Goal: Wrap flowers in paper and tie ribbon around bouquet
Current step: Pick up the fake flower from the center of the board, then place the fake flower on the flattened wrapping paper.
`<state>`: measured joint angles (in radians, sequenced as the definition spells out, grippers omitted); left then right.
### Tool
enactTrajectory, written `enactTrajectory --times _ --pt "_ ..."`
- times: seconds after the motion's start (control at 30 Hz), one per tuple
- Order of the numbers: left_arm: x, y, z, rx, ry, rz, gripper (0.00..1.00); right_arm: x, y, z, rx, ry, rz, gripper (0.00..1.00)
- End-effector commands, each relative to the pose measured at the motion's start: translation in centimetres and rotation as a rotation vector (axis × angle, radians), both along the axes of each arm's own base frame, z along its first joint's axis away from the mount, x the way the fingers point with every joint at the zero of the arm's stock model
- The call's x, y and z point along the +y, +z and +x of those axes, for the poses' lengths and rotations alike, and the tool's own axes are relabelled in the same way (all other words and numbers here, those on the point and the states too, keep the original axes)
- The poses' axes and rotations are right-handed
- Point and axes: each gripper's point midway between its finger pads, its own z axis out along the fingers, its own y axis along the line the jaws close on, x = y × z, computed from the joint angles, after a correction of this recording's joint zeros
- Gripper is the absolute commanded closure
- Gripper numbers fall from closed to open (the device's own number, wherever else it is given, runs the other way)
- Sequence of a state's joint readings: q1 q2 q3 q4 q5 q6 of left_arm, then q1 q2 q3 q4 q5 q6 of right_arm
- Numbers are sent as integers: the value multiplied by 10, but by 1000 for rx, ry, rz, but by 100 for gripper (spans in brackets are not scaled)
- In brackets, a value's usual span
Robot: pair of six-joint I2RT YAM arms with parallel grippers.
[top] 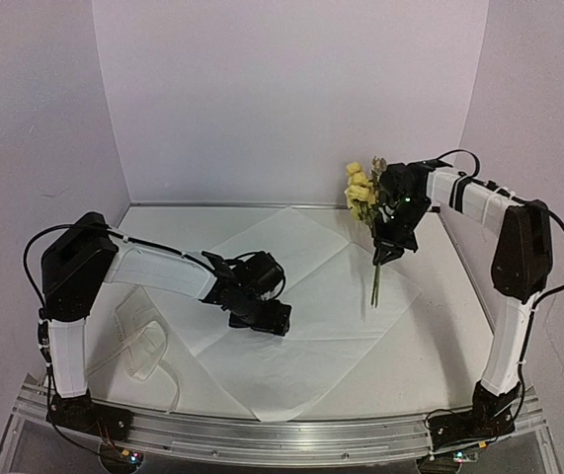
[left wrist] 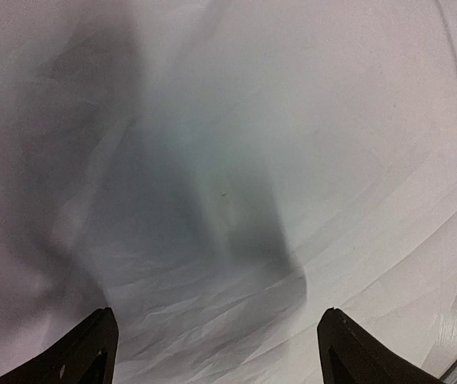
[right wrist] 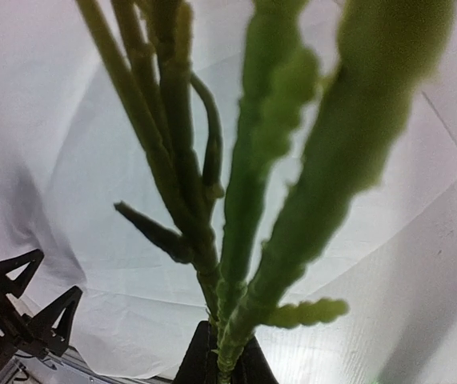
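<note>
The ribbon (top: 143, 344) lies in a loose little heap on the table (top: 440, 326), just beside the left corner of the paper (top: 301, 326).

The left gripper (top: 258, 318) is low over the left part of the paper and points down at it. Its two fingers (left wrist: 84, 356) stand wide apart with nothing between them. Under them there is only wrinkled paper (left wrist: 308, 160) with a dark shadow on it. I cannot tell if the fingers touch the paper.

The paper lies spread out flat in the middle of the table, turned like a diamond, with one corner toward the arms. It has some soft folds in it.

The flowers (top: 361, 186) are up in the air over the far right part of the paper. The yellow blooms are on top and the thin green stems (right wrist: 236, 208) hang down toward the paper (right wrist: 76, 240). I cannot tell if the stem ends reach it.

The right gripper (top: 388, 252) is above the right side of the paper too. Its fingers are squeezed tight on the stems, so it holds the whole bunch upright.
</note>
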<state>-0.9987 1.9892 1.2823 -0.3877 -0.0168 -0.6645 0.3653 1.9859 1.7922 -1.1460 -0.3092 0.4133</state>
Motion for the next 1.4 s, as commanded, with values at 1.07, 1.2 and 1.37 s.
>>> enactTrajectory --times 1.07,1.2,1.37 --pt "168 4 54 133 364 -119 14 244 -51 13 -18 213 397 100" --pt "169 -1 56 144 360 -113 14 242 -66 4 14 239 393 100" --pt "171 -6 56 154 359 -104 14 238 -80 -3 43 273 387 100"
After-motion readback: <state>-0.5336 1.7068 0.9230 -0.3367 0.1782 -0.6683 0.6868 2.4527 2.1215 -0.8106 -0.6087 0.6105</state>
